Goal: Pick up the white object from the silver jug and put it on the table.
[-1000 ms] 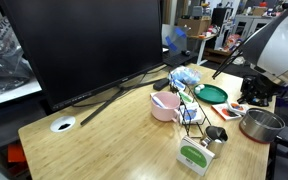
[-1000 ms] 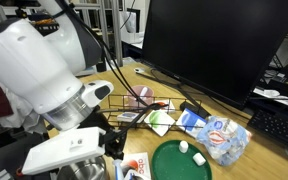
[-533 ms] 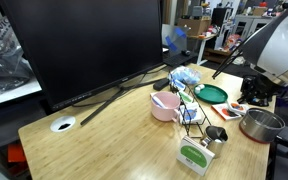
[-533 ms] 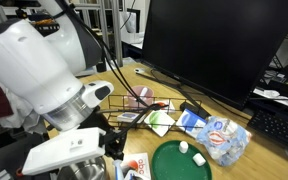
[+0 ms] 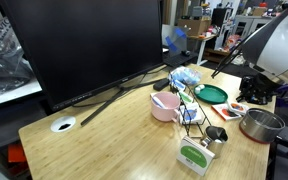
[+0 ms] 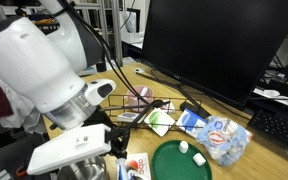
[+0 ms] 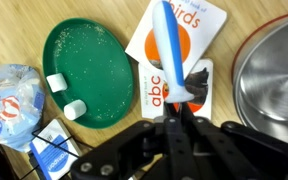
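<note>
The small silver jug point(image 5: 216, 134) stands on the bamboo table point(image 5: 114, 140) between the white-and-green box point(image 5: 195, 156) and the steel pot point(image 5: 261, 124). I cannot make out a white object in it; it is too small to tell. The jug is out of the wrist view and hidden behind the arm in an exterior view. My gripper point(image 7: 174, 112) is shut on a blue-and-white tube. It hangs above the "abc birds" cards point(image 7: 169, 60), between the green plate point(image 7: 89, 70) and the pot point(image 7: 279, 70). It hangs beyond the pot, away from the jug point(image 5: 252, 97).
Two small white pieces point(image 7: 56, 83) point(image 7: 76, 109) lie on the green plate. A blue-and-white tube point(image 7: 169, 40) is held in my gripper above the cards. A pink cup with a white utensil point(image 5: 165, 103), a plastic bag point(image 6: 219, 138), a big monitor point(image 5: 84, 45) and a white grommet point(image 5: 63, 125) are on the table.
The arm has shifted very slightly. The jug and the other things have not moved. The gripper stays shut.
</note>
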`<state>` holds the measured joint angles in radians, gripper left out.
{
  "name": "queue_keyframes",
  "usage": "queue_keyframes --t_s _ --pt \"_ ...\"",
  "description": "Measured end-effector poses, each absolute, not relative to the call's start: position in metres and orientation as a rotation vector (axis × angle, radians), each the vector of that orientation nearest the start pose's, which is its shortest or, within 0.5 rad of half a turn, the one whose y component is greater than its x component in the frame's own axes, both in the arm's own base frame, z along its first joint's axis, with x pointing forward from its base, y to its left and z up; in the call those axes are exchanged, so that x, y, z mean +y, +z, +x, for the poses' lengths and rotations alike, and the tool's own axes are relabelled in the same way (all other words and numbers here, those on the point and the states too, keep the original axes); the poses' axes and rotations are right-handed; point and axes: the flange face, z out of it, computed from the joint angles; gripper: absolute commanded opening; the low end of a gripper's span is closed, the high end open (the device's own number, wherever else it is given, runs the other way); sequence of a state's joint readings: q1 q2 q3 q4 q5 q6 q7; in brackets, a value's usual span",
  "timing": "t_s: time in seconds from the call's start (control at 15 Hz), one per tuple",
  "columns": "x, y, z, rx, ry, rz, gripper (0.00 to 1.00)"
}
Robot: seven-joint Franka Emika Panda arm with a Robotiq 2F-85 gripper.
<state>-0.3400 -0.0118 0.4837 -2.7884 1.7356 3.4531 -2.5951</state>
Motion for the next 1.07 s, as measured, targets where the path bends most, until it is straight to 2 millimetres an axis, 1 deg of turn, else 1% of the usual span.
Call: queue_keyframes --t_s 0.2,0.33,0.4,0.47,0.6,0.73,0.87,0.93,1.07 --pt "-0.081 0.247 0.321 -1.666 -0.328 -3.127 0.02" --pt "-0.083 0.248 0.324 -1.712 -0.329 -3.108 0.02" --pt "-0.078 0.247 0.325 -1.737 -0.331 -3.089 0.02" --pt "-0.069 0.244 0.326 -1.775 -0.333 -3.056 0.02" --pt "-0.045 0.236 0.328 -1.867 -0.328 -2.971 0.02" --pt "-0.025 0.224 0.325 -1.938 -0.298 -2.886 0.02" --pt "-0.009 0.209 0.319 -1.978 -0.246 -2.818 0.02" --pt "-0.007 0.202 0.316 -1.983 -0.219 -2.798 0.02" --pt "-0.013 0.193 0.313 -1.972 -0.172 -2.8 0.02"
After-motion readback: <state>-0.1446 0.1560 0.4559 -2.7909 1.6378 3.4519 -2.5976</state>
